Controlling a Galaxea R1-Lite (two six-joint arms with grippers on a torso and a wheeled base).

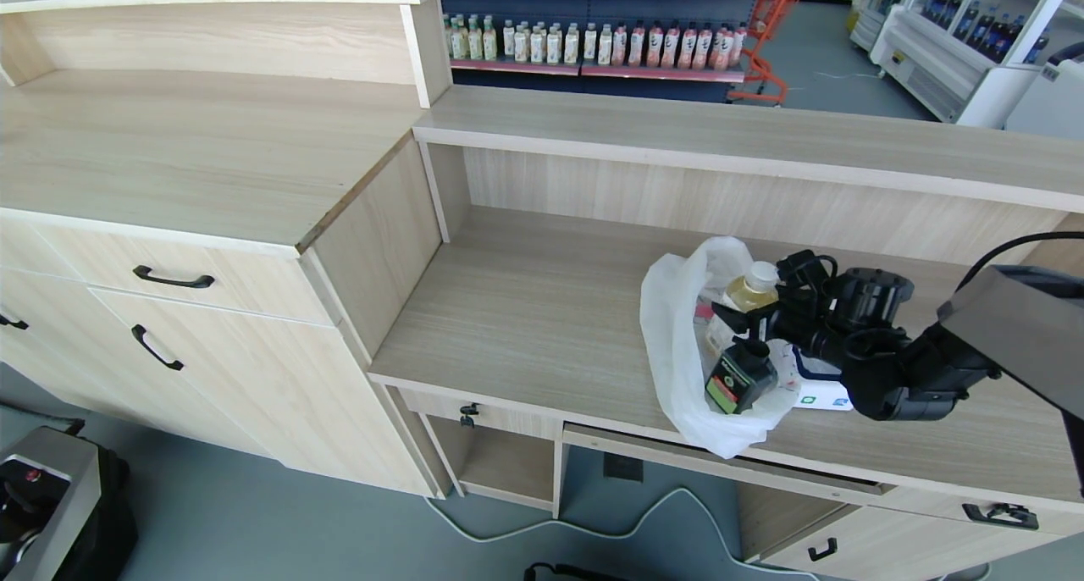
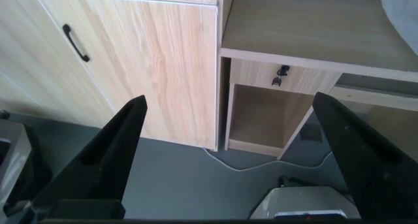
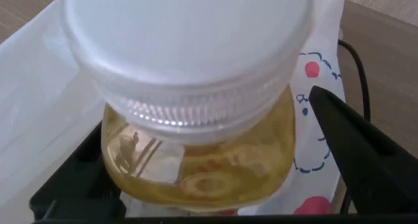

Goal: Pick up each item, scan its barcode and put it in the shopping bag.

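**Ana:** Shopping bag (image 1: 677, 344) first: where is it?

**Ben:** White plastic, slumped open on the lower counter (image 1: 525, 327). It lies close to the surface's front edge and about midway along it, with one fold hanging over that edge.

**Ana:** And the arms?

**Ben:** The right gripper (image 1: 749, 320) is at the bag's mouth, its claw open around the bottle (image 1: 749, 293). The left gripper (image 2: 230, 100) is held high, with its fingers spread wide and nothing between them.

**Ana:** Tell me about the bottle.

**Ben:** It has a white screw cap and yellow liquid, and stands about upright. From the right wrist, a dark finger sits on either side of it, with bag plastic behind. It sits in the bag's opening; I can't tell whether its base rests on anything.

**Ana:** Anything smaller?

**Ben:** A dark object with a red and green label (image 1: 741, 379) lies at the bag's opening, just beside the bottle. I can't tell whether it is goods or a scanner. A white box sits by the bag, nearer the surface's right end.

**Ana:** How far along, then?

**Ben:** Late, I'd judge. The bottle is being bagged and the claw is already open. Whether it was scanned isn't visible.
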